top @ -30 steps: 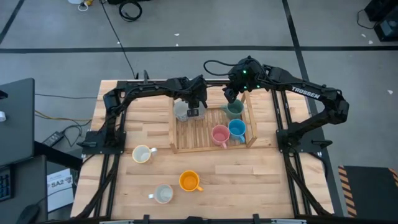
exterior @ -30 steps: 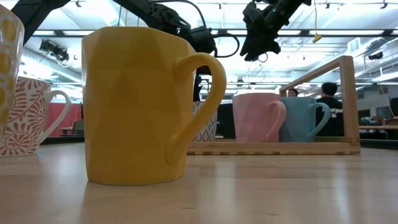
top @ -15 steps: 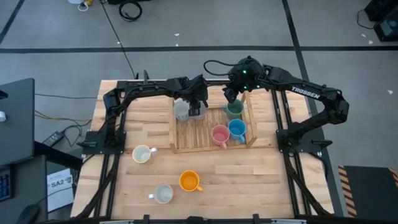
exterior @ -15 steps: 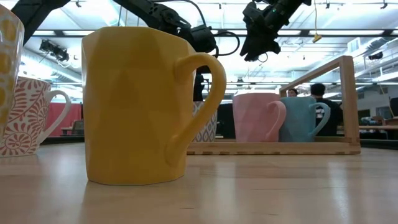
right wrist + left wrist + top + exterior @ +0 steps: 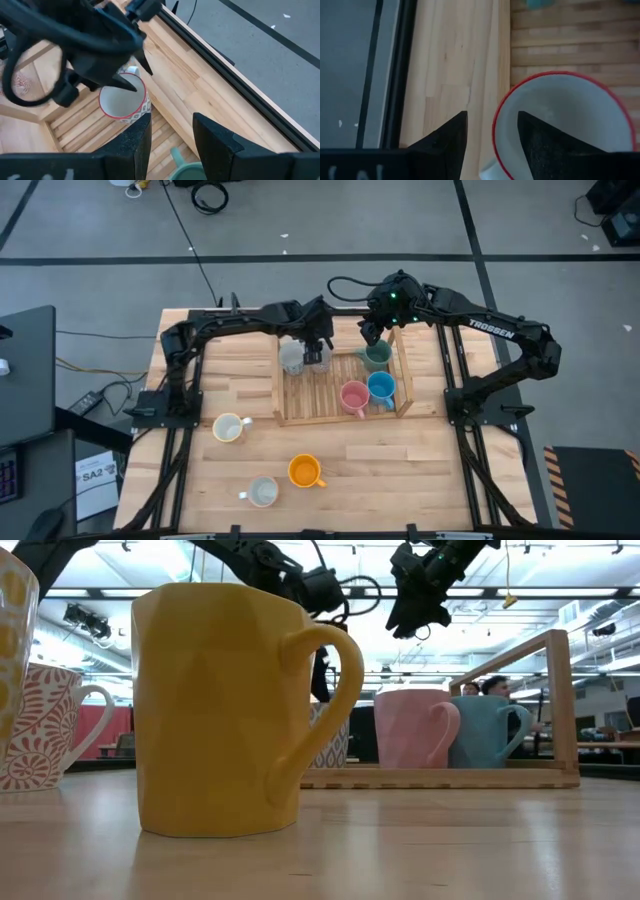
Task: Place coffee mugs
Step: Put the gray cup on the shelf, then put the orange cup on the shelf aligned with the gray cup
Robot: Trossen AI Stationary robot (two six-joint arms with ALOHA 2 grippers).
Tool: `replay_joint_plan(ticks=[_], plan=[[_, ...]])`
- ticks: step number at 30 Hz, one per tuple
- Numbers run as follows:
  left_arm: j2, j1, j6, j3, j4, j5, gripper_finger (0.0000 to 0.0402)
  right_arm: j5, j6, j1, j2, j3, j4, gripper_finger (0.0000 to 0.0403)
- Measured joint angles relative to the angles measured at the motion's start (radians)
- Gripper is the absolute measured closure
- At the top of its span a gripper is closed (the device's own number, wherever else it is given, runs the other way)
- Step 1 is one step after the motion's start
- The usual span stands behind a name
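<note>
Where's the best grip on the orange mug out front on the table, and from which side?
Pinch the rim wall of the orange mug from straight above, one finger inside and one outside, on the side away from its handle. It stands upright with its mouth open, the handle juts toward the right arm's side, and the grey mug is apart from it, so a top-down approach looks unobstructed.
</note>
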Motion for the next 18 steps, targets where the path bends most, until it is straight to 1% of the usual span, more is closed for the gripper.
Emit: replay_joint_plan(ticks=[7, 18], plan=[[-0.075, -0.020, -0.001, 0.000, -0.001, 0.014, 0.0221, 0.000, -0.024, 0.000, 0.000, 0.000, 0.000, 0.0253], [-0.250, -0.109, -0.005, 0.001, -0.016, 0.014, 0.0221, 0.000, -0.024, 0.000, 0.000, 0.000, 0.000, 0.0253]])
